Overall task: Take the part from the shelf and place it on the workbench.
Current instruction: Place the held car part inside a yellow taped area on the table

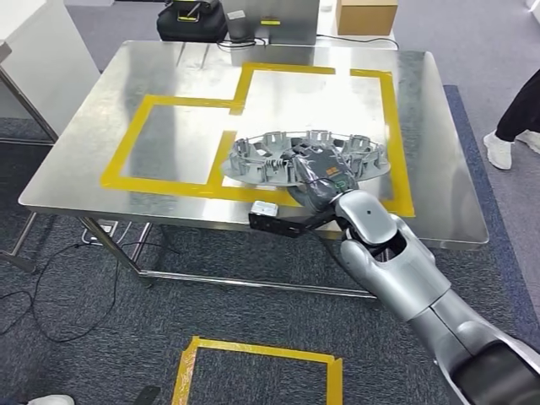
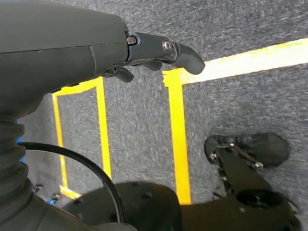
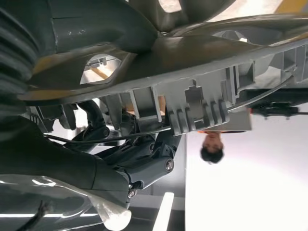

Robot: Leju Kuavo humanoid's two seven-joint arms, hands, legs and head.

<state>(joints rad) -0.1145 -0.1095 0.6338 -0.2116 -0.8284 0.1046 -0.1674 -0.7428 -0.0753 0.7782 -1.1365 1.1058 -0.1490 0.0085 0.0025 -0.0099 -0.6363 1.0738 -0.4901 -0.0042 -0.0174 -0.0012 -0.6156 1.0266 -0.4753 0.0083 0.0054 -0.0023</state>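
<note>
Right arm: the silver arm (image 1: 395, 261) reaches in from the lower right to the tabletop's near edge.
Right hand: the right hand (image 1: 318, 173) grasps the part (image 1: 305, 156) at its near rim, fingers under it in the wrist view.
Part: a grey round ribbed disc, over the tabletop (image 1: 191, 143) near its front edge, across the yellow tape (image 1: 159, 184).
Left hand: the left hand (image 2: 156, 53) hangs over the carpet (image 2: 138, 125), fingers loosely apart, holding nothing.
Beyond: a person's shoe (image 1: 498, 150) on the floor at right.
</note>
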